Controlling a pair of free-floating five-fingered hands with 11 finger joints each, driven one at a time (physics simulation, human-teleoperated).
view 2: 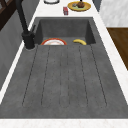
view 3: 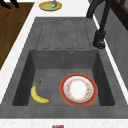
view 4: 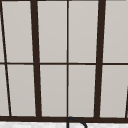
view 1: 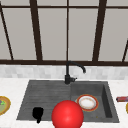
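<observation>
While hovering in front of the dark grey stone sink [view 1: 27, 100]: left hand [view 1: 37, 113], black, fingers pointing down, grip impossible to tell, holding nothing visible. Just right, a big glossy red sphere [view 1: 67, 114]. In the basin, red-rimmed white plate [view 3: 78, 89] beside yellow banana [view 3: 37, 95].

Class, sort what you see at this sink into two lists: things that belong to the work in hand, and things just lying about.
In hand: left hand; red ball beside it.
Lying about: plate and banana in the basin; tap; food plate and red can on the counter.
</observation>
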